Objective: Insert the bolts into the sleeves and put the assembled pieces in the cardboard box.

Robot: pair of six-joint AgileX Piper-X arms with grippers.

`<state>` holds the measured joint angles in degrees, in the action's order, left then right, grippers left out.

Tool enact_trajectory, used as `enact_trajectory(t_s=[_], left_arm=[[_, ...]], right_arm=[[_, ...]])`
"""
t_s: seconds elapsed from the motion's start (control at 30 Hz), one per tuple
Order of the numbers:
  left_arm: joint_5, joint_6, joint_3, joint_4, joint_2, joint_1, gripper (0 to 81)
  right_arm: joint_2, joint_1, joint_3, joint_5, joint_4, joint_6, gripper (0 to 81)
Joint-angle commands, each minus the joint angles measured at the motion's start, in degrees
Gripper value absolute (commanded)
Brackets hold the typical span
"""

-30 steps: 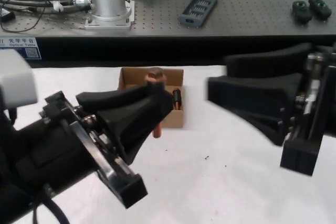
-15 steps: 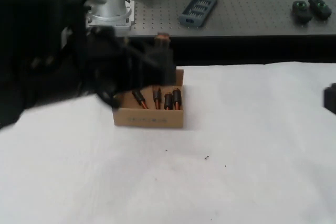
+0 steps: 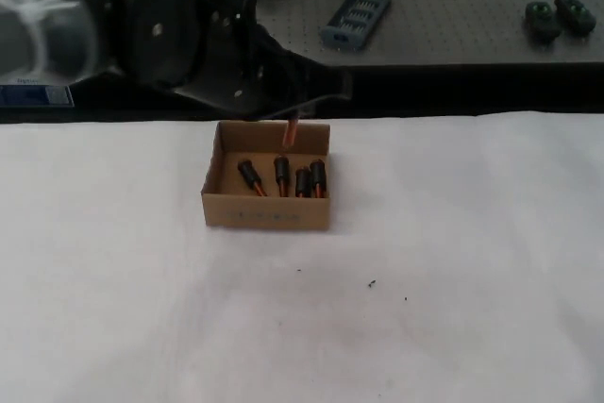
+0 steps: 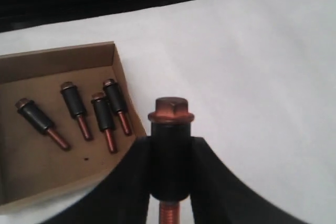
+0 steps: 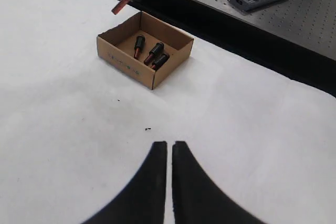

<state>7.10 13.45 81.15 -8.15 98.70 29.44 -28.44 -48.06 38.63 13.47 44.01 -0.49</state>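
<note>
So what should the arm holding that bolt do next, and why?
Probably shift the left pincer over the middle of the cardboard box before releasing: its sleeved bolt hangs by the far wall, not yet above the four finished pieces inside.

Glossy coppery metal is seen on the bolt, matt black plastic on the sleeve. The box is made of matt brown cardboard; the cloth is seen as matt and smooth.
</note>
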Motion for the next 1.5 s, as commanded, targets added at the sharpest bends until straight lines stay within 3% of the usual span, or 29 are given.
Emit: enact_trajectory(t_s=[0.0,0.5,0.8,1.47], left_arm=[[-3.02,-0.72,5.24,-3.5,4.12,-0.98,0.7],[-2.59,-0.06,24.1,-10.86,22.09,-7.62,0.7],[-1.69,1.97,32.04,-13.96,30.66,-7.64,0.7],[3.84,10.98,32.26,-14.74,35.86,-7.35,0.7]], right_arm=[[0.45,0.27,0.41,0.1,0.68,-0.41,3.6],[1.4,0.27,0.41,6.18,5.19,0.9,3.7],[1.4,0.27,0.41,6.18,6.16,0.9,3.7],[1.4,0.27,0.41,6.18,6.16,0.9,3.7]])
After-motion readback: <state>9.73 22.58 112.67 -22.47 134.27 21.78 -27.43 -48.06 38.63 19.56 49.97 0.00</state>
